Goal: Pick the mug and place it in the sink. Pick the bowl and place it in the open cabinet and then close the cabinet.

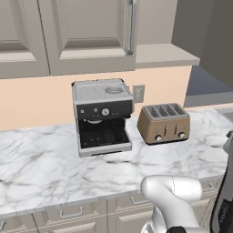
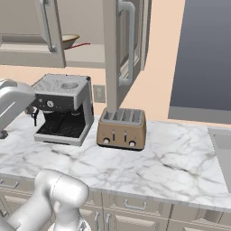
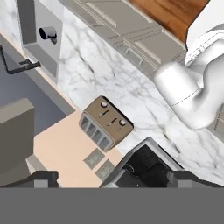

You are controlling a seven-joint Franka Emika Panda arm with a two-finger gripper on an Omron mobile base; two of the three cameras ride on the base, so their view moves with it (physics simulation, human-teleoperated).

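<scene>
Gripper (image 3: 109, 180) wide open, empty, high over the counter; bowl (image 2: 68, 41) sits on the cabinet shelf (image 2: 90, 53), so the open door (image 2: 118, 54) comes next.

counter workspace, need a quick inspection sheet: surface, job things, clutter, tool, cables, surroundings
surface: marble counter, appliances standing at the back by the wall
job's things: mug inside the sink; bowl on the shelf of the cabinet, door open
clutter: coffee machine; toaster beside it, apart
grippers: tool open, holding nothing, looking down on the counter from above
cables: nothing seen
surroundings: wall outlet; faucet; drawer fronts below the counter
</scene>
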